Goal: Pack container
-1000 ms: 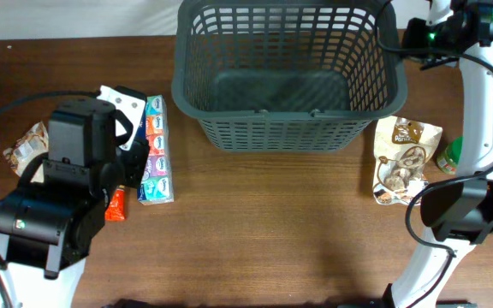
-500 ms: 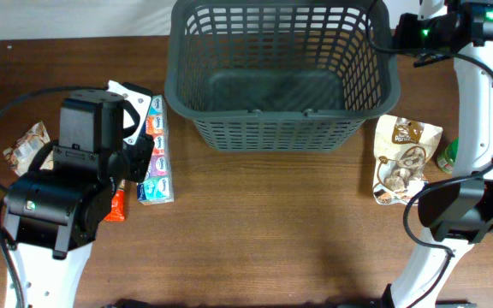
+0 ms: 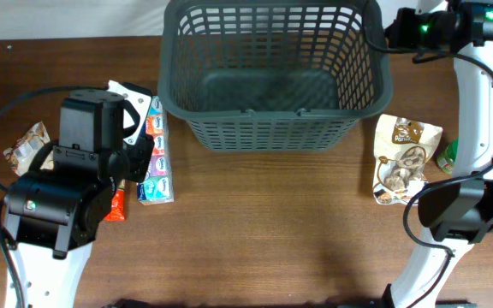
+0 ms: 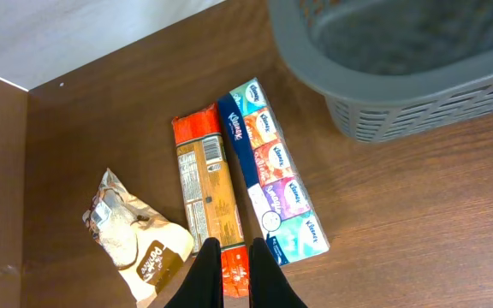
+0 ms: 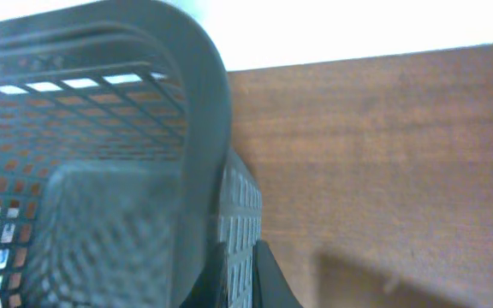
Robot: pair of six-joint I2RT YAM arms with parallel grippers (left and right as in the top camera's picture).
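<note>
While pressed against the container [image 3: 272, 128], right hand [image 5: 236, 274].

I see a brown wooden table [image 3: 264, 239] carrying the dark grey basket [image 3: 272, 128] at its far middle. At left lie a Kleenex multipack [image 4: 272, 171], an orange packet [image 4: 208, 192] and a tan pouch [image 4: 131, 244]; at right a snack bag [image 3: 405, 158].

Tissue multipack [image 4: 272, 170], orange packet [image 4: 210, 192] and snack bag [image 4: 133, 237] beside container [image 4: 418, 81].
</note>
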